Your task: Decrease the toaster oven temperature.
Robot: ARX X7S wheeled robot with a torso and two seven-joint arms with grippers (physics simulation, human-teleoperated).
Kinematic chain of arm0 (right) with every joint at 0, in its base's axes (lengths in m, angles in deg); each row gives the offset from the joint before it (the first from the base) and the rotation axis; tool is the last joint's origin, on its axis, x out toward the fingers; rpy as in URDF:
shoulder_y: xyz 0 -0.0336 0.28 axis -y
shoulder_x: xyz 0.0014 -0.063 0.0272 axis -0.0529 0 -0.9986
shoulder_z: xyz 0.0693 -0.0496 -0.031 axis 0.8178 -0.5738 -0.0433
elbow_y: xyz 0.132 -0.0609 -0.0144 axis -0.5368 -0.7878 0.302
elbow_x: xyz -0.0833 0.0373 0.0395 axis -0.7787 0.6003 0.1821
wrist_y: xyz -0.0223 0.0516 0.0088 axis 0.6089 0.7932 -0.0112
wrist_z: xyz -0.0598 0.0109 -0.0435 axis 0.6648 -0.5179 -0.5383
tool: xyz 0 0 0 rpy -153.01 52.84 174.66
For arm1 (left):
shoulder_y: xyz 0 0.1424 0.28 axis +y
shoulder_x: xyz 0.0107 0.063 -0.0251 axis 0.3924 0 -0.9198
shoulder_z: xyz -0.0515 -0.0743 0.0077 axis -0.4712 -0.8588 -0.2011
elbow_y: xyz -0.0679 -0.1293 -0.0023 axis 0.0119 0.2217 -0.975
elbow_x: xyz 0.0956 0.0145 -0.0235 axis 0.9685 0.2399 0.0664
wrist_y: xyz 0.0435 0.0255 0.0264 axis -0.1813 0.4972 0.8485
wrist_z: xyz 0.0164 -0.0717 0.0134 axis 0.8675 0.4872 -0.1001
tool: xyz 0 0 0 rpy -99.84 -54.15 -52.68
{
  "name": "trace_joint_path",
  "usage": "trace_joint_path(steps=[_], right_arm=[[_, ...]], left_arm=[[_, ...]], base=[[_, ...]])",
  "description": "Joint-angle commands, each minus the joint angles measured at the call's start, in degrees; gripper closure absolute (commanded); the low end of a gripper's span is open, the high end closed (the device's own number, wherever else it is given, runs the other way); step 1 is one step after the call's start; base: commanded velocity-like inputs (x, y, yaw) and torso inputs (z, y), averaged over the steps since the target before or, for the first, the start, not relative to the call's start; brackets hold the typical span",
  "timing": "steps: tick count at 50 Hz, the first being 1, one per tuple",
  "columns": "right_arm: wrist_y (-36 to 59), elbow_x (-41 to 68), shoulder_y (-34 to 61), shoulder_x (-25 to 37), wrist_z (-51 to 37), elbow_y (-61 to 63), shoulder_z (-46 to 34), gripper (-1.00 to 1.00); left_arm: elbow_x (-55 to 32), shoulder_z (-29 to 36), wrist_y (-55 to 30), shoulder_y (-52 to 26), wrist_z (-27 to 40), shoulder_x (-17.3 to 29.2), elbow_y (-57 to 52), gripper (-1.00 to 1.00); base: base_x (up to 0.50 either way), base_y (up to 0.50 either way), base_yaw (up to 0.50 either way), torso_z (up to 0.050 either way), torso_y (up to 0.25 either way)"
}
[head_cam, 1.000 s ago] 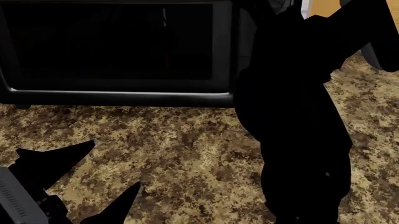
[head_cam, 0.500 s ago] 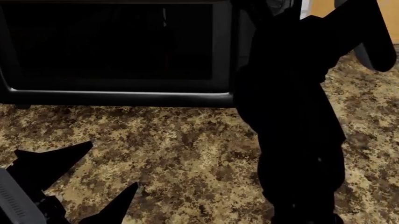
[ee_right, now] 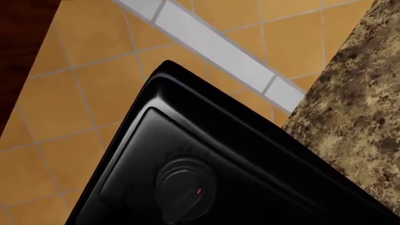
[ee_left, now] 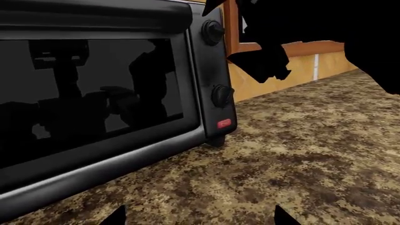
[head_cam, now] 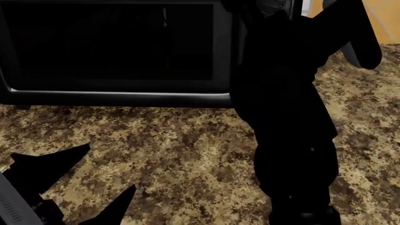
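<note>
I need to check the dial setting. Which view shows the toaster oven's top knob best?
The right wrist view: the top knob shows close up, red mark visible. The left wrist view shows it small; the head view hides it behind the right arm.

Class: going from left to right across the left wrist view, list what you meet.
Toaster oven glass door → its two round knobs and red button → orange tiled wall → right arm.

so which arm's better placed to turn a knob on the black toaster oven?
Right. Its arm reaches up beside the black toaster oven, its wrist camera close on a round black knob. The left gripper sits low over the speckled countertop, jaws apart.
</note>
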Motion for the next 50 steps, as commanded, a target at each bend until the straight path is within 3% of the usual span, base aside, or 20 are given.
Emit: trace_joint_path(steps=[1,33,34,50], right_arm=[[-0.4,1.0,0.8,0.3,1.1,-1.5,-1.2,-1.00],[-2.4,3.0,2.2,0.9,3.0,-4.6,-3.6,-1.00],[-2.5,3.0,2.1,0.8,2.9,-4.9,-3.6,1.00],[-1.2,4.7,2.0,1.7,2.5,-4.9,-5.1,1.00]], left_arm=[[-0.1,-0.1,0.5,0.3,0.1,0.1,0.1,-1.00],[-0.8,-0.1,0.8,0.8,0.6,0.8,-0.6,-1.00],[-0.9,-0.1,0.8,0.8,0.6,0.8,-0.5,-1.00],[-0.6,0.2,1.4,0.7,0.7,0.9,0.0,-1.00]], base=[[0.00,0.00,0.00,0.000,0.000],[0.00,0.00,0.00,0.000,0.000],[0.00,0.00,0.00,0.000,0.000],[0.01,0.00,0.00,0.000,0.000]])
